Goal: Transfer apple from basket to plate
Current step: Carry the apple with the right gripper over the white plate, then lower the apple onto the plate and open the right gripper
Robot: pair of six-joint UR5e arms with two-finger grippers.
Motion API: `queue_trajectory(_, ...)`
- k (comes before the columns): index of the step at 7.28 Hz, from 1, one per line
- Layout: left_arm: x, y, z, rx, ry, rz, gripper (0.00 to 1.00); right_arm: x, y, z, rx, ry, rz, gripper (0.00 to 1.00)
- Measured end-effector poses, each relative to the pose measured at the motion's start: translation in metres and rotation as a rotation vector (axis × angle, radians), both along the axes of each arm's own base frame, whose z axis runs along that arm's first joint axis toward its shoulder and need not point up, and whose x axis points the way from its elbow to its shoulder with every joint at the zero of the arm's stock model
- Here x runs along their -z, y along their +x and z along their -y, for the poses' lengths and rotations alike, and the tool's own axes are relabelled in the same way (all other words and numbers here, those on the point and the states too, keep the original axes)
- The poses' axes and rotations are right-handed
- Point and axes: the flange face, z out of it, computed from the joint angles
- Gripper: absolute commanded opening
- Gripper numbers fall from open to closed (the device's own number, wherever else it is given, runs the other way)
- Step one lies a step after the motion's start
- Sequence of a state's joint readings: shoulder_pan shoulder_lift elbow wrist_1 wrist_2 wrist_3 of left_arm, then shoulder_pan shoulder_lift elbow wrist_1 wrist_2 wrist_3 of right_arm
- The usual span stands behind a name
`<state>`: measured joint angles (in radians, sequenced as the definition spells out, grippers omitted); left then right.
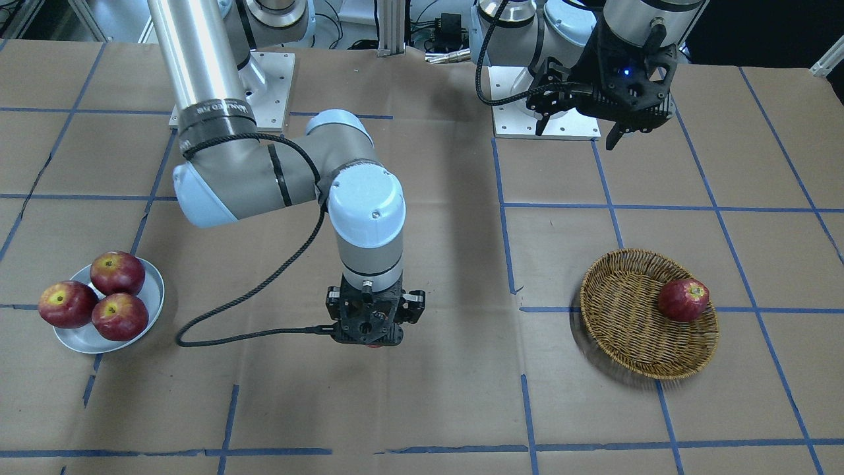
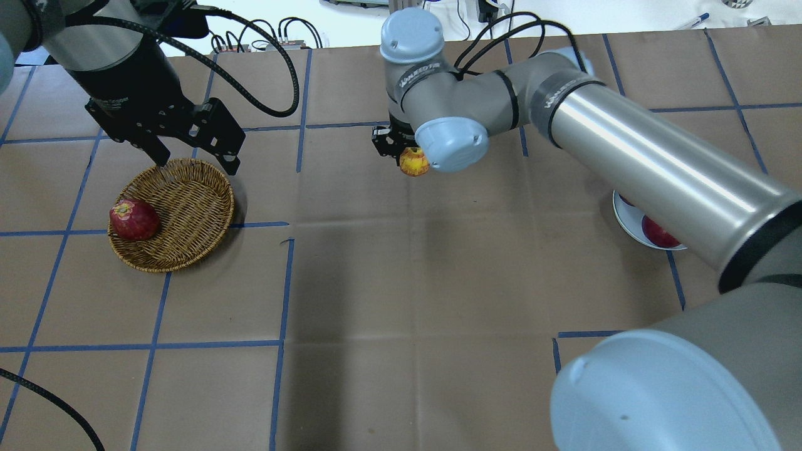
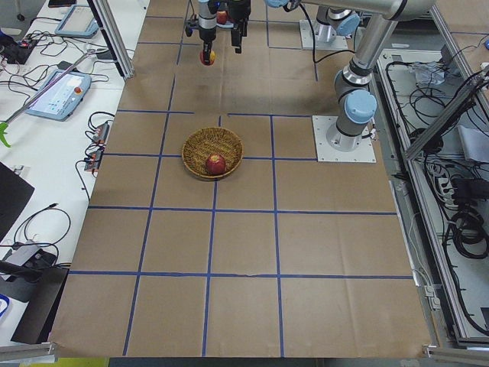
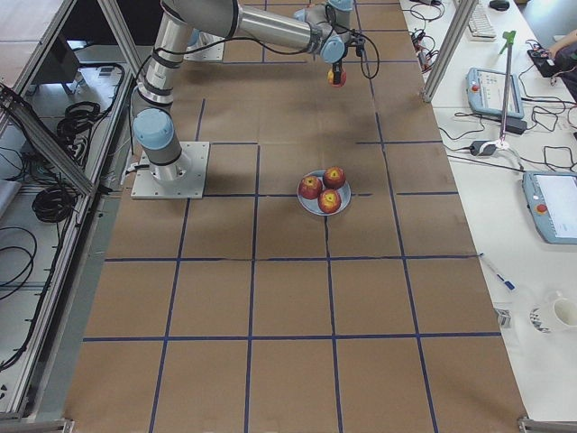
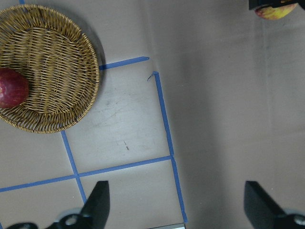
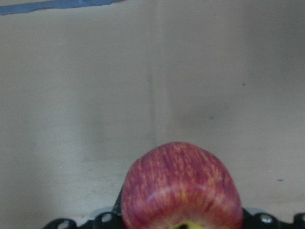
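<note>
My right gripper [image 2: 406, 155] is shut on the apple [image 2: 414, 163], pinkish-red with yellow streaks, and holds it above the bare middle of the table. The apple fills the bottom of the right wrist view [image 6: 181, 188]. The wicker basket [image 1: 620, 349] lies on the robot's left side with one darker red apple [image 1: 684, 300] in it. The pale plate [image 1: 155, 290] lies on the robot's right side with three red apples [image 1: 117, 272] on it. My left gripper [image 2: 195, 161] is open and empty, hanging high near its arm base.
The table is covered in brown paper with blue tape lines [image 1: 504, 218]. The right arm's long silver link [image 2: 651, 169] reaches over the plate side in the overhead view and hides most of the plate [image 2: 626, 220]. The arm bases [image 1: 547, 112] stand at the robot's edge.
</note>
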<state>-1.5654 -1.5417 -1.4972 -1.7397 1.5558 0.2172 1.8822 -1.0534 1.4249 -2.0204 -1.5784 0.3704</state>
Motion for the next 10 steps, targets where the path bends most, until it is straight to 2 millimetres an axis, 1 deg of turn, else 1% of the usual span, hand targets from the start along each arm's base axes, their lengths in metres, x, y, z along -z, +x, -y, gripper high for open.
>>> queue_trajectory(1,0.0,-0.001,0.0,0.002,-0.001,0.0,0.99,-0.034,-0.047,0.003,-0.027,0.024,-0.013,0.58)
queue_trajectory(2,0.0,-0.001,0.0,0.001,-0.002,0.0,0.99,-0.06,-0.109,0.004,-0.071,0.047,-0.023,0.58)
queue_trajectory(3,0.0,-0.001,0.0,0.002,-0.002,0.0,0.99,-0.073,-0.184,0.0,-0.125,0.062,-0.027,0.58)
queue_trajectory(4,0.0,-0.001,-0.001,0.002,-0.003,0.0,0.99,-0.075,-0.254,-0.008,-0.173,0.073,-0.026,0.58)
queue_trajectory(5,-0.001,-0.001,-0.002,0.003,-0.004,0.0,0.99,-0.071,-0.32,-0.019,-0.21,0.086,-0.019,0.58)
queue_trajectory(6,-0.001,-0.002,-0.002,0.003,-0.004,0.0,0.99,-0.063,-0.372,-0.029,-0.242,0.095,-0.011,0.58)
queue_trajectory(7,-0.001,-0.002,-0.003,0.004,-0.005,0.0,0.99,-0.051,-0.413,-0.037,-0.271,0.095,-0.007,0.58)
queue_trajectory(8,-0.001,-0.002,-0.003,0.004,-0.004,0.0,0.99,-0.035,-0.438,-0.044,-0.287,0.089,-0.009,0.58)
queue_trajectory(9,0.0,-0.002,-0.003,0.004,-0.004,0.0,0.99,-0.016,-0.451,-0.047,-0.292,0.08,-0.013,0.58)
queue_trajectory(10,0.0,-0.001,-0.003,0.004,-0.003,0.0,0.99,0.003,-0.457,-0.046,-0.293,0.073,-0.018,0.58)
